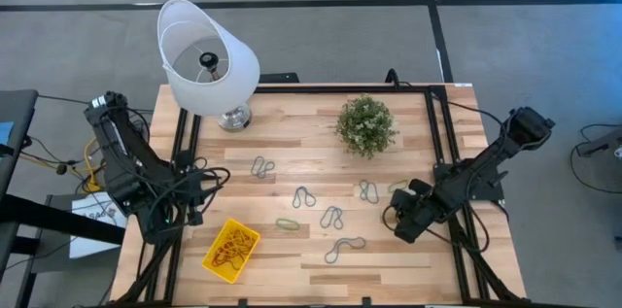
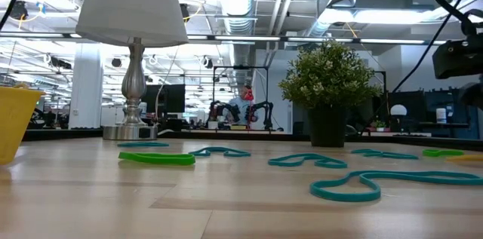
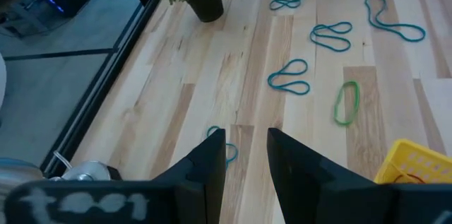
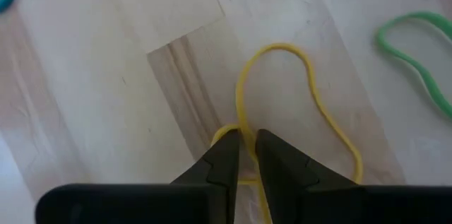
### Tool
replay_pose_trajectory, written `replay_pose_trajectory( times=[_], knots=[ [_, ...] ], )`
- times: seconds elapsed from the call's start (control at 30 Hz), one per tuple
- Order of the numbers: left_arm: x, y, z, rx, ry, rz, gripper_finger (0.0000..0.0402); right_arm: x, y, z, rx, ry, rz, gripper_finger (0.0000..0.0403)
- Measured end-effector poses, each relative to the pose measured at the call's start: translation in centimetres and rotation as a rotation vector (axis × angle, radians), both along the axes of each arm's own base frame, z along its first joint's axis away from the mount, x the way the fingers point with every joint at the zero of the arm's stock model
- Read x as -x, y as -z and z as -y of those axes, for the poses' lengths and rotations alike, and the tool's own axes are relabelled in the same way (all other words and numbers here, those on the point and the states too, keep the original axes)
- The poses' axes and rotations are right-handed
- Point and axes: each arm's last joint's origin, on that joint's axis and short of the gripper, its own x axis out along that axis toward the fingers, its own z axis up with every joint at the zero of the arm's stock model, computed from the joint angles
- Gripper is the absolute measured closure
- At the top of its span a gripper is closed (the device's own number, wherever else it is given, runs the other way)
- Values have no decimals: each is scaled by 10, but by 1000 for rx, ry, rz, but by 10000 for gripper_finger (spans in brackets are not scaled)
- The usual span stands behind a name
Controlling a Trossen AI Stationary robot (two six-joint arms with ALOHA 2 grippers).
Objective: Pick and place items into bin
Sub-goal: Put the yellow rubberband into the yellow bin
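In the right wrist view, the yellow loop [image 4: 296,104] ran behind the right pincer [image 4: 241,155], its near end hidden. The bin [image 2: 13,122] was cut off by the low view's edge. What lay inside the bin was a tangle of orange loops.

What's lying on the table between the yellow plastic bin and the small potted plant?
In the high view, a bright green loop and a grey-teal loop lie between the yellow plastic bin and the potted plant.
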Motion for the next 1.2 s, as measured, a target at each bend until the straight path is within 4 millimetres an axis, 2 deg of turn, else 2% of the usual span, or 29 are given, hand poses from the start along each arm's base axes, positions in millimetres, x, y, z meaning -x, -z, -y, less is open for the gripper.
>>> replay_pose_trajectory(
  times=[0.47,1.2],
  knots=[
    [0,0,0,1,1,-3,306,-4,-1,9,-9,70,-9,354],
    [0,1,0,-6,16,-23,306,-5,0,11,49,51,19,357]
  ],
)
